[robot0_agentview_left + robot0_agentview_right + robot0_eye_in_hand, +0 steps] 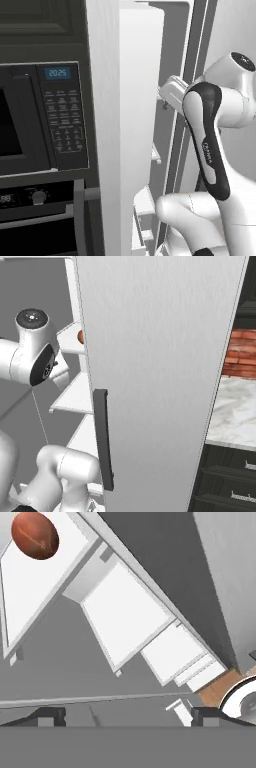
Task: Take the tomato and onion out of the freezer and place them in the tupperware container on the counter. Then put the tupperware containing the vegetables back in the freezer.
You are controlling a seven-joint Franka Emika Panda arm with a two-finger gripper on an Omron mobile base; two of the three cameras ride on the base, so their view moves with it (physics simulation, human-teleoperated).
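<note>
The freezer (160,381) stands open, its light-grey door with the dark handle (102,441) swung toward me. My arm reaches inside it among the white shelves (75,396). The onion (35,534), an orange-brown ball, lies on a white shelf (125,619) at the top left of the hand view, well ahead of my gripper (127,717). A sliver of the onion (80,336) peeks past the door edge. The gripper is open, with nothing between its fingertips (50,716). The tomato and the tupperware container are out of view. A strip of the marble counter (235,406) lies right of the door.
A black built-in microwave with a keypad (62,117), above an oven, fills the wall left of the freezer. The white door bins (142,205) hang close to my arm's lower links. Red brick wall (242,353) backs the counter, with dark drawers (225,481) below.
</note>
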